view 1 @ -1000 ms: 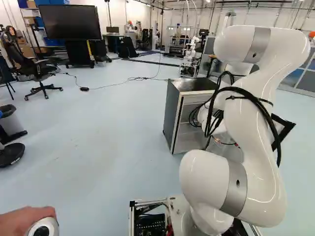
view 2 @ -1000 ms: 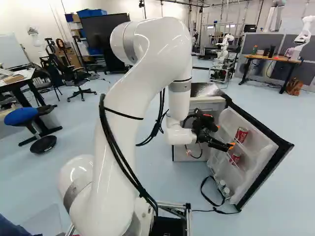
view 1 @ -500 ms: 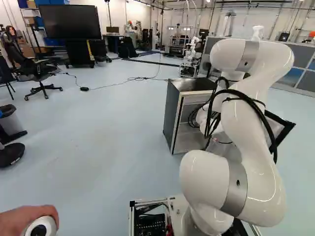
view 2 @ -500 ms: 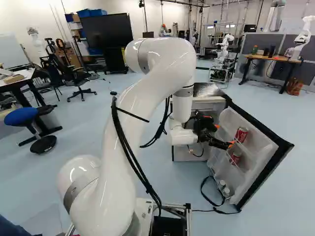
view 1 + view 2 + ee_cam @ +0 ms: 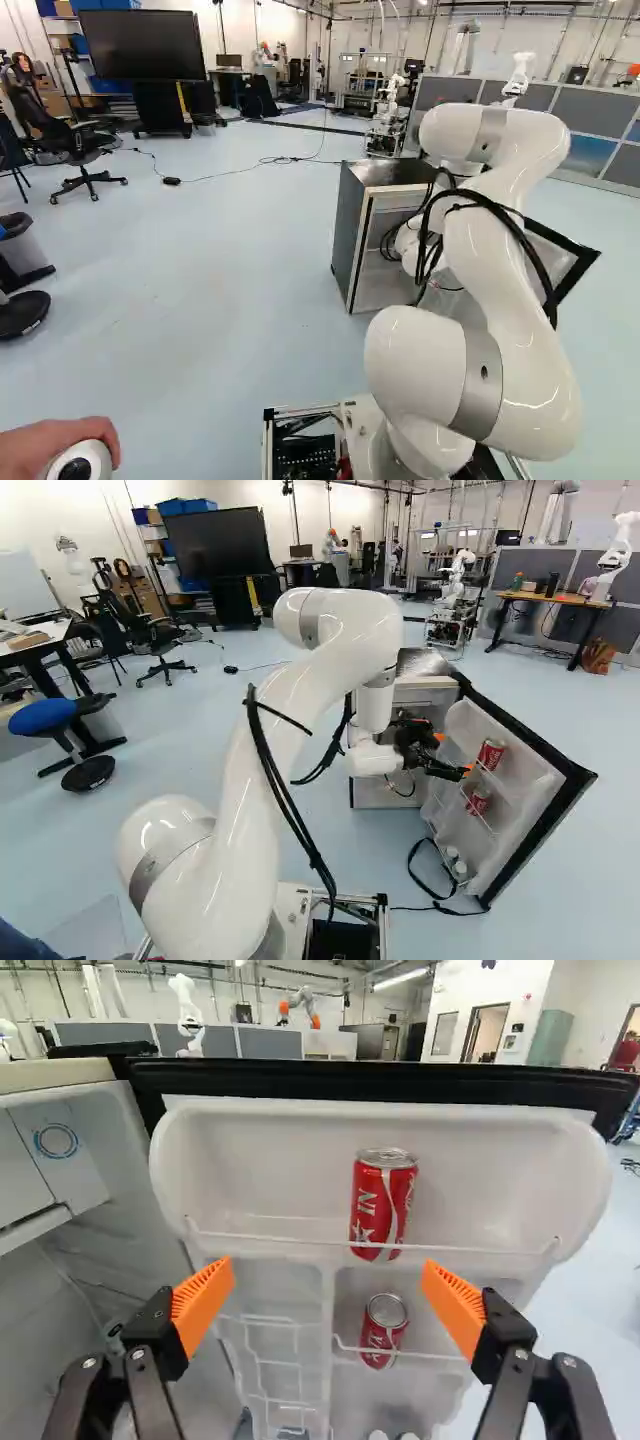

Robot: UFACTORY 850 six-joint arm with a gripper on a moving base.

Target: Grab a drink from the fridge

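In the right base view, a pale blue floor point(image 5: 150, 740) is backed by white walls point(image 5: 60, 510); a desk point(image 5: 550, 598) is placed upper right, a blue stool point(image 5: 42, 717) at left.

2 upright red cans point(image 5: 369, 1205), 1 higher, on the open fridge door point(image 5: 500, 1170)

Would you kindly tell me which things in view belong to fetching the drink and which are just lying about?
For the job:
- claw
- upper red can
- lower red can
- fridge
- open door

Just lying about:
- large screen
- swivel chair
- blue-topped stool
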